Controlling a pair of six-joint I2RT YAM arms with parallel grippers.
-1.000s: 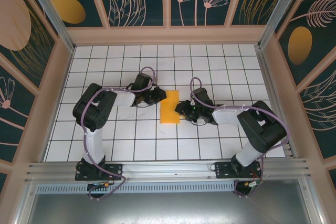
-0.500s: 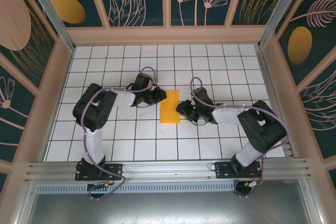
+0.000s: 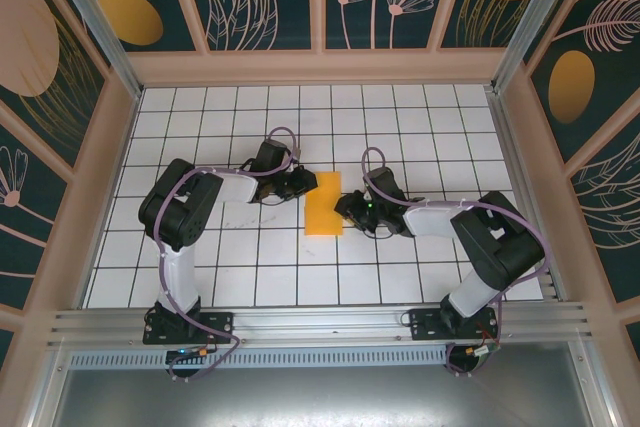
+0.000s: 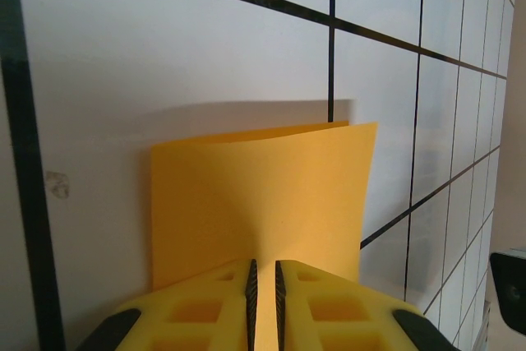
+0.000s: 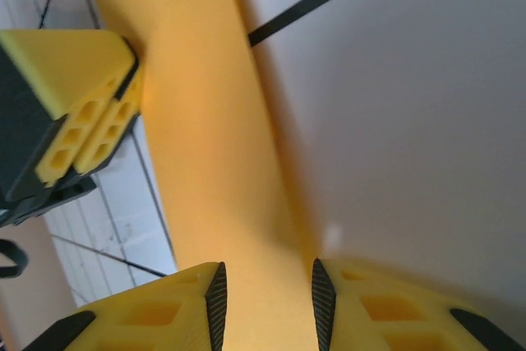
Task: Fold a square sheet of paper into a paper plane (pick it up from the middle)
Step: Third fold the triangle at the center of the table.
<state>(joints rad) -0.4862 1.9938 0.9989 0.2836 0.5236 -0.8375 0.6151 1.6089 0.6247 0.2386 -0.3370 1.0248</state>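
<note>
Looking pretty early: the square sheet of paper [image 3: 323, 204] lies mid-table [image 3: 230, 267] as a half-width rectangle, so probably one fold done, no nose or wings yet. Left gripper [image 4: 263, 289] is slightly open over one long edge; right gripper [image 5: 267, 306] sits spread over the other, maybe touching.

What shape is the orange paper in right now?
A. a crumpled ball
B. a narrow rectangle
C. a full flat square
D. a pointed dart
B: from above, the square sheet of paper shows as a narrow rectangle between the left gripper and the right gripper.
</note>
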